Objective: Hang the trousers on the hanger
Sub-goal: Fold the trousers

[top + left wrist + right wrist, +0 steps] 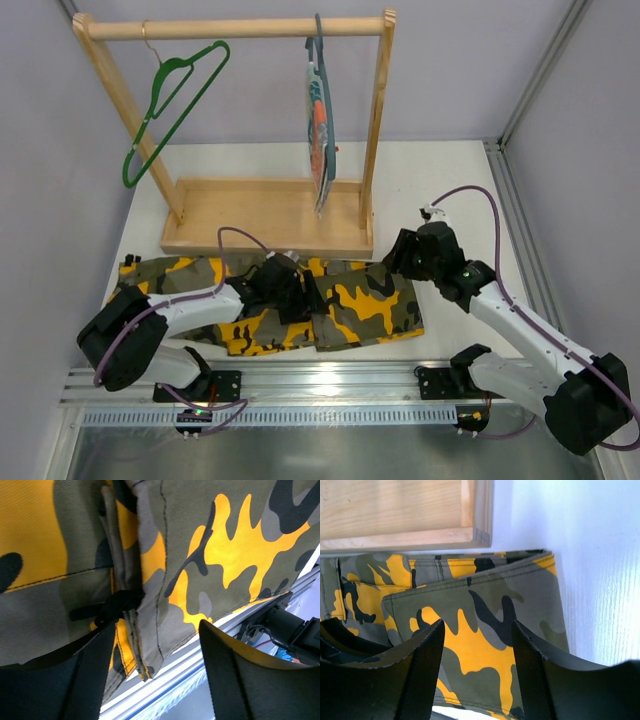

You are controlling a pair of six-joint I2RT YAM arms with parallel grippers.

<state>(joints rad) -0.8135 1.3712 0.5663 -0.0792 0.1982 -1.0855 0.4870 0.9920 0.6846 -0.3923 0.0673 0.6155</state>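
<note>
While trousers (355, 300) lie flat on table (440, 180), just before rack (260, 215) base, nothing is lifted.
Left gripper (157, 627): released, jaws spread over middle fold, likely for pinch.
Right gripper (477, 625): released, above right end.
Hanger (170, 105): on rack rail, well apart, awaiting.

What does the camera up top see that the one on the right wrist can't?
Only the top view shows the green hanger hanging on the rail, and the grey-blue hanger with a striped cloth. Only the right wrist view shows the right gripper close up, open, and the stitching on the trouser edge. Both show the camouflage trousers and the wooden base.
</note>
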